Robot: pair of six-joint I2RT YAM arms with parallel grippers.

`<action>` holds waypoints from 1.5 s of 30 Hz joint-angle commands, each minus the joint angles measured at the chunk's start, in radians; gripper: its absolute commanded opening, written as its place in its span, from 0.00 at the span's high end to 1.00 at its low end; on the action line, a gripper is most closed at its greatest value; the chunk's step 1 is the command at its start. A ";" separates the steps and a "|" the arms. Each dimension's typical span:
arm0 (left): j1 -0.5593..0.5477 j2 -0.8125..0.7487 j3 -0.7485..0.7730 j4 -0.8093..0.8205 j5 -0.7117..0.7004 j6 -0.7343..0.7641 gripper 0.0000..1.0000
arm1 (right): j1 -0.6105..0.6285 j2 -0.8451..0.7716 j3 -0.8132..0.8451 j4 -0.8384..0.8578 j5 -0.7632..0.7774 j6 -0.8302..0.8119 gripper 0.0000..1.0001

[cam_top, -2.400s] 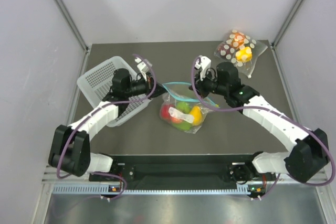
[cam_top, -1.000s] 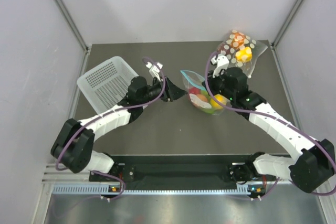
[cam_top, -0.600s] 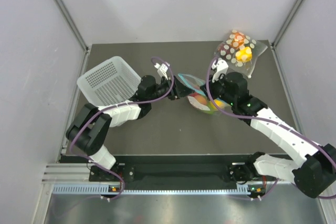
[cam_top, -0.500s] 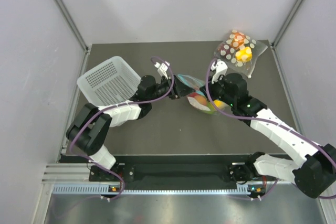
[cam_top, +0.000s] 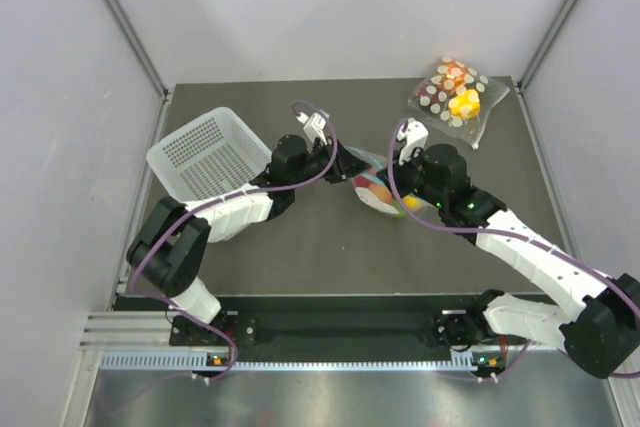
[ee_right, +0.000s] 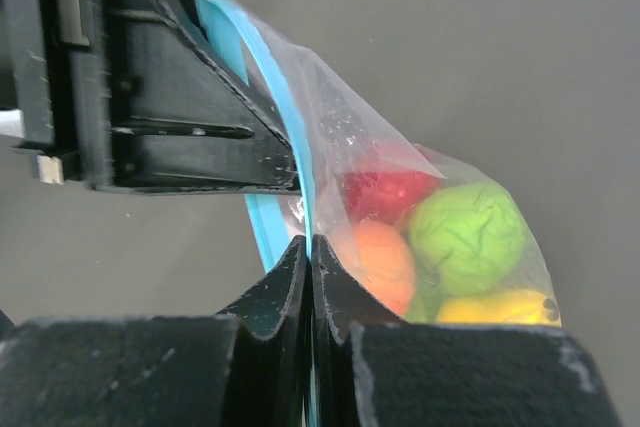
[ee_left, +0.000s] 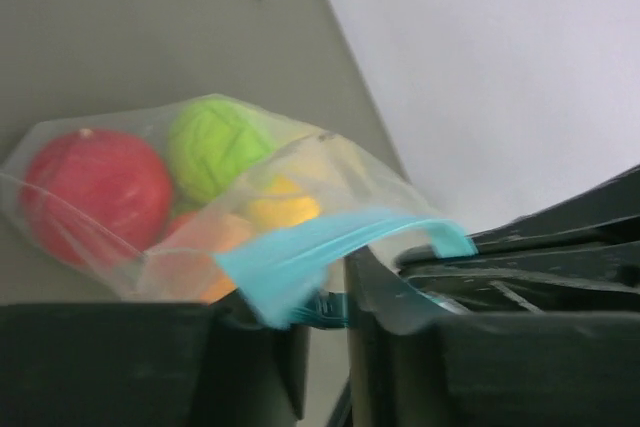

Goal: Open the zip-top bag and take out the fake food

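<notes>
The right gripper (ee_right: 309, 252) has its fingers pressed together with no gap showing, clamped on the teal strip (ee_right: 281, 117) at the mouth of the bag (ee_right: 352, 142). The left gripper (ee_left: 325, 319) has its fingers drawn to a narrow slot, and the strip (ee_left: 330, 247) runs down into that slot, so it grips the mouth as well. In the right wrist view, the left gripper's dark finger lies flat along the far side of the strip, directly opposite the right fingers; the two grippers meet at the mouth from opposite sides. The clear film spreads away from the strip and encloses the fruits, all packed at the closed end and touching one another: the red fruit (ee_left: 95, 192), the green fruit (ee_left: 215, 147), the yellow fruit (ee_left: 285, 207) and the orange fruit (ee_left: 195, 247). In the right wrist view, the orange fruit (ee_right: 370, 257) sits nearest the fingers, with the red fruit (ee_right: 385, 192) beyond it, the green fruit (ee_right: 465, 232) beside them and the yellow fruit (ee_right: 500, 307) at the lower edge. From above, the bag (cam_top: 375, 190) sits mid-table (cam_top: 300, 247) between the left gripper (cam_top: 350, 162) and the right gripper (cam_top: 393, 175). Whether its bottom rests on the surface cannot be determined. The basket (cam_top: 205, 152) stands to the left behind the left arm. The polka-dot bag (cam_top: 455, 92) lies in the far right corner, well apart.
</notes>
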 commanded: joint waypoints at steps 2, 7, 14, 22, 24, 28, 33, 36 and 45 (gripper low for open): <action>-0.012 -0.036 0.045 -0.132 -0.067 0.092 0.90 | 0.021 -0.039 -0.002 0.072 0.031 -0.008 1.00; -0.014 -0.087 0.036 -0.210 -0.059 0.155 1.00 | 0.021 -0.034 0.015 0.055 0.168 0.014 1.00; -0.014 -0.174 0.012 -0.388 -0.024 0.318 1.00 | 0.020 -0.031 0.064 0.024 0.432 0.025 1.00; -0.010 -0.269 -0.010 -0.667 -0.195 0.424 1.00 | 0.017 -0.069 0.084 0.023 0.582 0.025 1.00; -0.010 -0.289 -0.011 -0.738 -0.244 0.436 1.00 | 0.018 -0.083 0.084 0.024 0.613 0.028 1.00; -0.010 -0.292 -0.008 -0.778 -0.312 0.471 1.00 | 0.017 -0.129 0.078 0.044 0.700 0.034 1.00; -0.012 -0.197 0.054 -0.698 -0.271 0.537 1.00 | 0.017 -0.172 0.087 0.055 0.771 0.012 1.00; -0.010 -0.122 0.134 -0.691 -0.228 0.572 1.00 | 0.017 -0.194 0.098 0.052 0.777 -0.001 1.00; -0.010 -0.059 0.114 -0.660 -0.298 0.658 1.00 | 0.018 -0.179 0.018 0.047 0.633 0.060 1.00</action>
